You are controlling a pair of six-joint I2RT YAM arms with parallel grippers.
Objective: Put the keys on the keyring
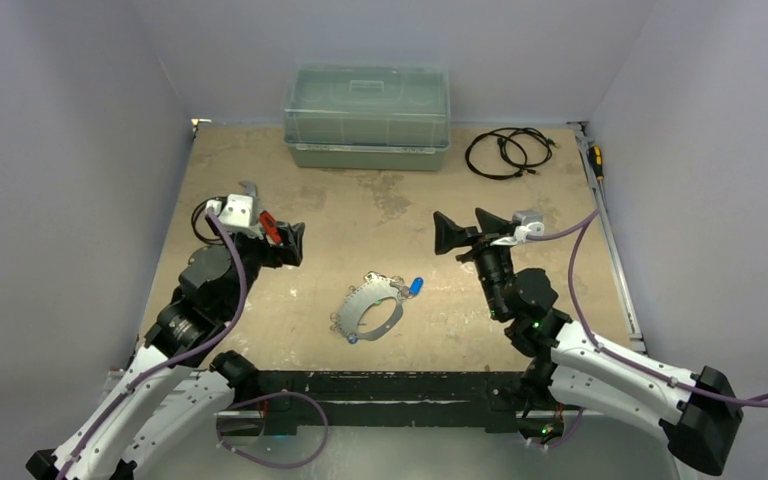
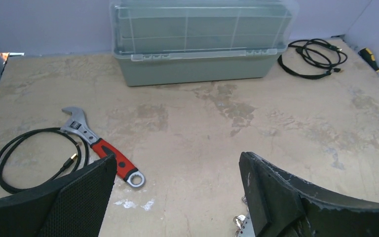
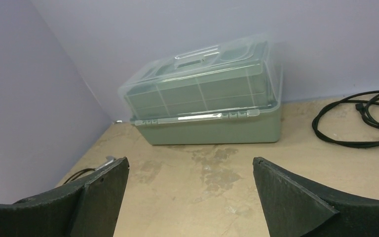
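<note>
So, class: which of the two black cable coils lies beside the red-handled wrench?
The left-side coil, just left of the wrench; the other coil lies far right, by the box.

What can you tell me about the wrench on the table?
The wrench is adjustable: silvery metal head, red handle with a black band, silvery ring at the end. It lies flat on the table, head toward the far left, ring end nearest the camera, beside a black cable coil; whether they touch is unclear. Nothing holds it.
</note>
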